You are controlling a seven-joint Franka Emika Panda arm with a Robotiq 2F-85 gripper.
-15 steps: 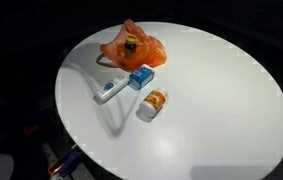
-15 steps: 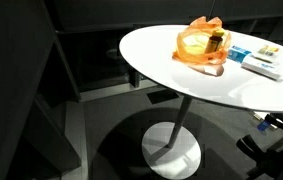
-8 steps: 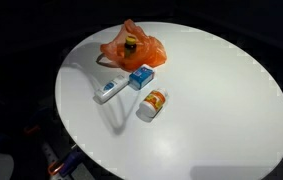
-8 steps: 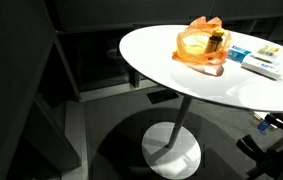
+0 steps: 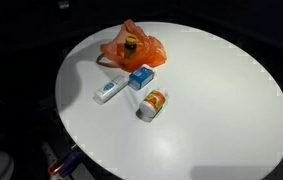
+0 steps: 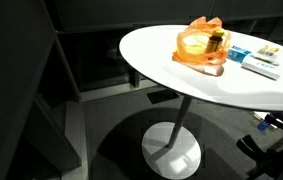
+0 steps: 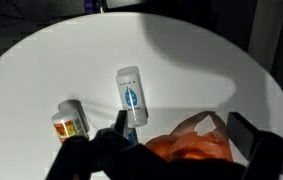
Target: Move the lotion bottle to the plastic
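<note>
Compared with the earlier frames, the items on the table (image 5: pixel 221 100) have not moved. The shadow that lay below the lotion bottle (image 5: pixel 108 91) is gone. The lotion bottle lies flat left of centre, just beside the blue box (image 5: pixel 141 77) and apart from the orange plastic (image 5: pixel 141 47) in the upper part of the frame. A dark container (image 5: pixel 129 43) sits in the plastic. An orange bottle (image 5: pixel 153 104) lies near the centre. In the wrist view, the gripper (image 7: pixel 181 122) fingers are spread wide above the plastic and hold nothing.
</note>
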